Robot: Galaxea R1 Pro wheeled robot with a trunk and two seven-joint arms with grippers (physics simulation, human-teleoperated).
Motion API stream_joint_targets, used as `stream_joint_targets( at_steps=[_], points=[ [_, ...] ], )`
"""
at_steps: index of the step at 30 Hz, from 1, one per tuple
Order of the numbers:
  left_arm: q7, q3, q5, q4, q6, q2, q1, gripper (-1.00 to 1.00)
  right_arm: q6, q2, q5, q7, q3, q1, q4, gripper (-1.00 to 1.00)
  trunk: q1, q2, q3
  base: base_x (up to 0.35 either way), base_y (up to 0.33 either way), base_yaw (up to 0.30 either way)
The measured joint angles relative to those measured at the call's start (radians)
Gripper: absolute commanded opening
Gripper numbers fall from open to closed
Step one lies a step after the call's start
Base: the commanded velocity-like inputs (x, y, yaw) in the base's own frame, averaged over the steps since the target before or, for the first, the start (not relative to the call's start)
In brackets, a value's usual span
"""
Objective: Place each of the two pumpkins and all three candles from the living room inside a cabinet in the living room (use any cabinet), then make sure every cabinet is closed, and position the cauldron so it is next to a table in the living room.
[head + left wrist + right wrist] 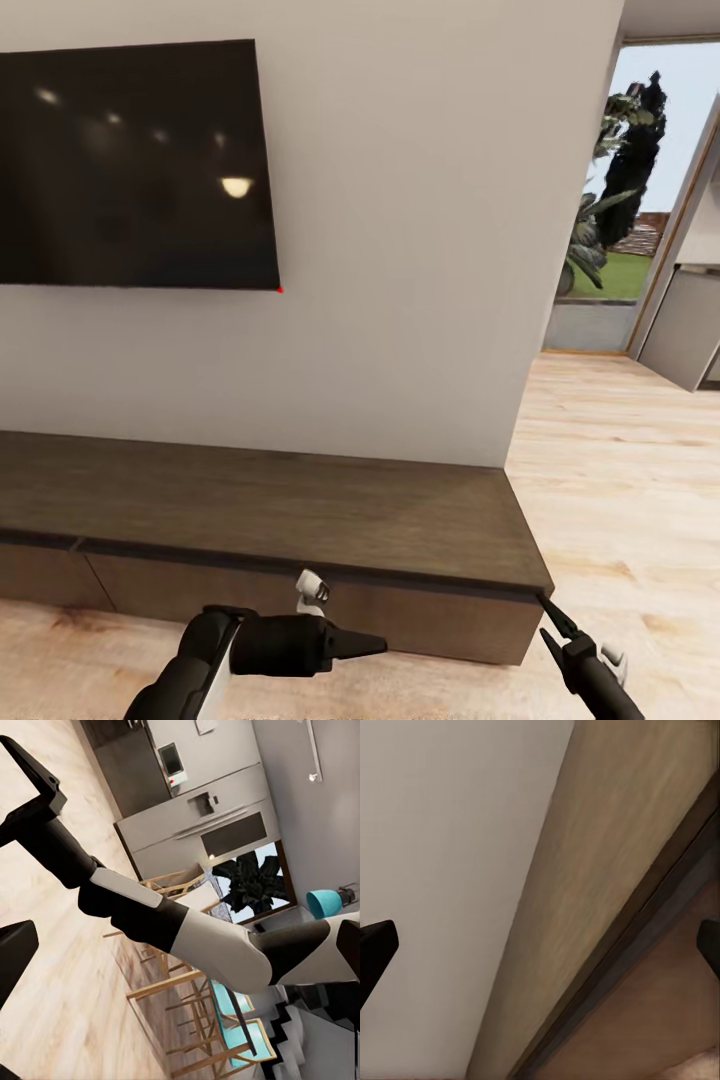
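Head view is showing you facing the cabinet (270, 520) across the lower frame, fronts looking shut, right gripper (556, 617) spread empty at its corner, left gripper (345, 644) unclear, so nothing's looking stowed yet.

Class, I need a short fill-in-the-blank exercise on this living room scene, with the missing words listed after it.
1. The dark screen hangs on the ____ above the cabinet.
2. The cabinet's top is bare and its fronts are all ____.
3. The right claw is near the cabinet's right-hand ____.
4. The floor looks made of pale ____.

Missing words: wall; closed; corner; wood
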Motion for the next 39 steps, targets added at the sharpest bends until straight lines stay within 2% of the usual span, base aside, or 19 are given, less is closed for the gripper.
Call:
stream_joint_targets(
  at_steps=[5,11,18,24,39],
  points=[
    [-0.001,0.001,0.001,-0.001,0.000,0.000,0.000,1.00,-0.005,0.002,-0.001,-0.001,0.001,-0.006,-0.009,1.00,0.019,-0.035,-0.016,0.000,0.000,0.000],
    [-0.002,0.003,0.004,0.000,0.000,-0.001,0.000,1.00,-0.005,0.011,0.001,-0.053,0.006,-0.091,-0.006,1.00,0.042,-0.077,-0.034,0.000,0.000,0.000],
    [-0.002,0.002,0.004,0.000,0.000,0.000,0.000,1.00,-0.025,0.018,-0.002,-0.087,0.008,-0.137,0.009,1.00,0.069,-0.126,-0.056,0.000,0.000,0.000],
    [-0.002,0.003,0.005,0.000,0.000,0.000,0.000,1.00,-0.040,0.022,-0.006,-0.109,0.008,-0.144,0.024,1.00,0.092,-0.168,-0.075,0.000,0.000,0.000],
    [0.003,0.003,0.004,-0.001,0.000,-0.001,0.000,1.00,-0.045,0.023,-0.003,-0.112,0.008,-0.145,0.025,1.00,0.150,-0.273,-0.122,0.000,0.000,0.000]
  ],
)
